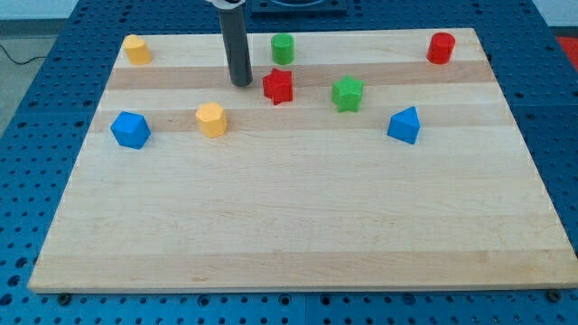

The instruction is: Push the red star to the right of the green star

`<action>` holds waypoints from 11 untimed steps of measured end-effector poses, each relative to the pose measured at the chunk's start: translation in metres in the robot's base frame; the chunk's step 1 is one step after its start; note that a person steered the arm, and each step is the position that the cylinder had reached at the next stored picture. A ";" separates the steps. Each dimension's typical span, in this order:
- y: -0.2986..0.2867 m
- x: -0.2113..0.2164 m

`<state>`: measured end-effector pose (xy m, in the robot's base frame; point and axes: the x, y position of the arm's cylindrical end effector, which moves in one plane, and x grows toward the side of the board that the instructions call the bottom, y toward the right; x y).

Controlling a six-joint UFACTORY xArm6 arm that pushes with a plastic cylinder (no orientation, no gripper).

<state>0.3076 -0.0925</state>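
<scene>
The red star (278,86) lies on the wooden board (298,226) near the view's top, left of centre. The green star (347,93) lies to its right, a short gap between them. My tip (241,83) stands just left of the red star, close to it; I cannot tell whether they touch. The dark rod rises from the tip to the view's top edge.
A green cylinder (283,48) sits above the red star. A red cylinder (441,48) is at the top right, a yellow block (136,49) at the top left. A yellow hexagonal block (210,119) and a blue block (130,130) lie left; a blue triangular block (405,125) lies right.
</scene>
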 end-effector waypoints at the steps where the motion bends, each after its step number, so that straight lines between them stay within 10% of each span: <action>1: 0.002 0.008; 5: 0.002 0.041; 11: 0.279 0.016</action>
<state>0.3241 0.1863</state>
